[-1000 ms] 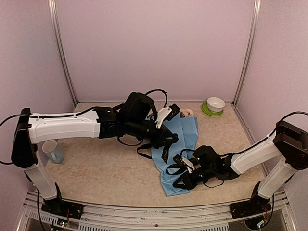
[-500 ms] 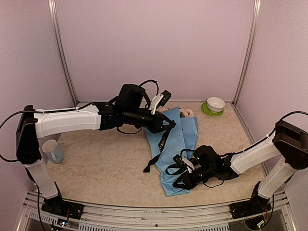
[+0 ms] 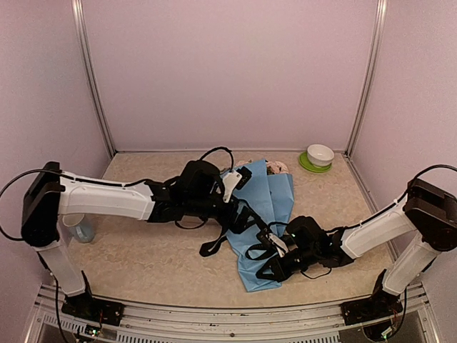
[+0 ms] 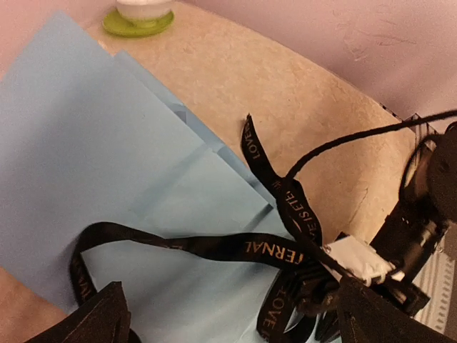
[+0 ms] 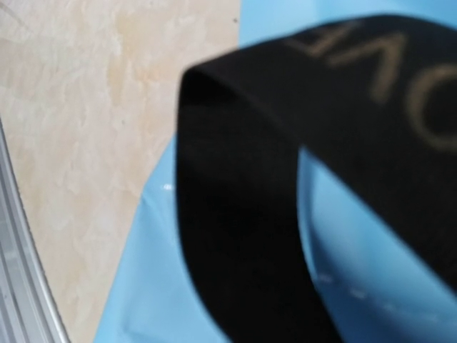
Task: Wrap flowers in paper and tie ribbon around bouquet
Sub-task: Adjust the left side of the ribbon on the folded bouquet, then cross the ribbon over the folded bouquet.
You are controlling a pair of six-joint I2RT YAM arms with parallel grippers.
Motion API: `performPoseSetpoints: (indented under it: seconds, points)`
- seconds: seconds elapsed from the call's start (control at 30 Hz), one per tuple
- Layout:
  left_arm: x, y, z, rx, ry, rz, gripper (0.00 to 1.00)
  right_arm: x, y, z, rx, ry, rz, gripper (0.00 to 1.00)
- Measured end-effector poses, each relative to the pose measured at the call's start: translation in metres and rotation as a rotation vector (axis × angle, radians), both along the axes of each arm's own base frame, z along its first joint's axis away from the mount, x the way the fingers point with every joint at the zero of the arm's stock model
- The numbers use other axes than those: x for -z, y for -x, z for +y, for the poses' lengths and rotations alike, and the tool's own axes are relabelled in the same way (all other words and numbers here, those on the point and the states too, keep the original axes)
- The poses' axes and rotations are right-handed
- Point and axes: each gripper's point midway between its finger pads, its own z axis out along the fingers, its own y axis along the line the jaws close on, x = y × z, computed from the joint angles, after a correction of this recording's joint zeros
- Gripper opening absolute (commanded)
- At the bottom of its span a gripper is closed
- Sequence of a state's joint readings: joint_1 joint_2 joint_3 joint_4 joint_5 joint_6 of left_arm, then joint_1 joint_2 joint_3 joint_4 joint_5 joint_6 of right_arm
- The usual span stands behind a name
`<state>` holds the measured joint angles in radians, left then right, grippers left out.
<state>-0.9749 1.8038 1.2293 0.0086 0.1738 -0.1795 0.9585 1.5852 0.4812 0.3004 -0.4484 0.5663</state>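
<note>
- Bouquet (image 3: 265, 214): lies flat on the surface (image 3: 157, 250), mid-frame in top view. Wide end points to the top, narrow end to lower centre.
- Flowers (image 3: 277, 168): mostly hidden. Only pale blooms peek past the top edge of the paper (image 3: 278, 193).
- Paper: L wrist view shows two overlapping light-blue edges, so the wrap looks folded shut. Prob. nothing but its own weight and the R arm (image 3: 371, 232) keeps it closed.
- Ribbon (image 4: 214, 246): draped loose over the lower part of the paper.
  - L wrist view: loop at lower left, one tail pointing up at centre, other strands bunching toward lower right.
  - Top view: a tail runs off the paper's left edge onto the surface.
  - No knot seen. Can't tell if it passes under the bundle.
- L jaws: wide apart, fingers (image 4: 100, 321) at the bottom corners of the L wrist view. Nothing is gripped; the ribbon just lies on the paper beyond them. They hover over the strands, prob. placed to pick one up for the tie.
- R jaws: shut, low at the narrow end. The R wrist view is filled w/ blurred ribbon, so the fingers aren't visible there. In the L wrist view strands run right into them, so prob. pinching the ribbon. Likely reason: anchor one end and pin the wrap while the L arm (image 3: 107, 200) works.
- Bowl (image 3: 320, 153) on green plate (image 3: 305, 165) at upper right and cup (image 3: 78, 225) at left: well apart from the bundle.
</note>
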Motion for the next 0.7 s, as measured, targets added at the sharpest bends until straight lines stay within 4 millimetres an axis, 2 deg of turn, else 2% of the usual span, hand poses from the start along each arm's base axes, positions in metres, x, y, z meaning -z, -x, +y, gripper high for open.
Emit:
performPoseSetpoints:
  seconds: [0.1, 0.2, 0.27, 0.3, 0.33, 0.4, 0.47, 0.5, 0.53, 0.57, 0.67, 0.7]
  points:
    - [-0.033, 0.037, 0.021, 0.033, 0.032, -0.216, 0.99, 0.001, 0.000, 0.001, -0.003, -0.001, 0.005, 0.01]
    - [-0.081, 0.083, 0.020, 0.115, 0.156, -0.400, 0.99, 0.001, 0.000, 0.002, -0.008, -0.003, 0.012, 0.00]
    - [-0.099, 0.089, 0.024, 0.075, 0.248, -0.445, 0.99, 0.000, 0.000, 0.003, -0.010, -0.006, 0.013, 0.00]
    - [-0.099, 0.086, 0.029, 0.047, 0.269, -0.447, 0.99, 0.000, 0.000, 0.003, -0.011, -0.006, 0.014, 0.00]
    - [-0.096, 0.079, 0.034, 0.017, 0.304, -0.440, 0.90, 0.000, -0.001, 0.004, -0.013, -0.006, 0.015, 0.00]
    - [-0.074, 0.066, 0.047, -0.010, 0.336, -0.392, 0.72, 0.000, -0.001, 0.005, -0.016, -0.006, 0.017, 0.00]
    - [-0.038, 0.055, 0.055, -0.020, 0.294, -0.349, 0.62, 0.000, -0.001, 0.006, -0.018, -0.006, 0.021, 0.00]
    - [-0.021, 0.055, 0.053, -0.012, 0.233, -0.372, 0.57, 0.000, 0.000, 0.006, -0.019, -0.006, 0.022, 0.00]
    - [-0.011, 0.062, 0.048, 0.010, 0.190, -0.404, 0.52, 0.000, 0.000, 0.006, -0.020, -0.006, 0.022, 0.00]
    - [-0.001, 0.077, 0.038, 0.060, 0.143, -0.452, 0.48, 0.001, 0.000, 0.006, -0.020, -0.006, 0.023, 0.00]
    - [0.028, 0.141, -0.001, 0.278, 0.037, -0.587, 0.46, 0.001, 0.000, 0.007, -0.023, -0.006, 0.027, 0.00]
    - [0.038, 0.155, -0.009, 0.335, 0.010, -0.614, 0.45, 0.001, 0.000, 0.007, -0.024, -0.005, 0.028, 0.00]
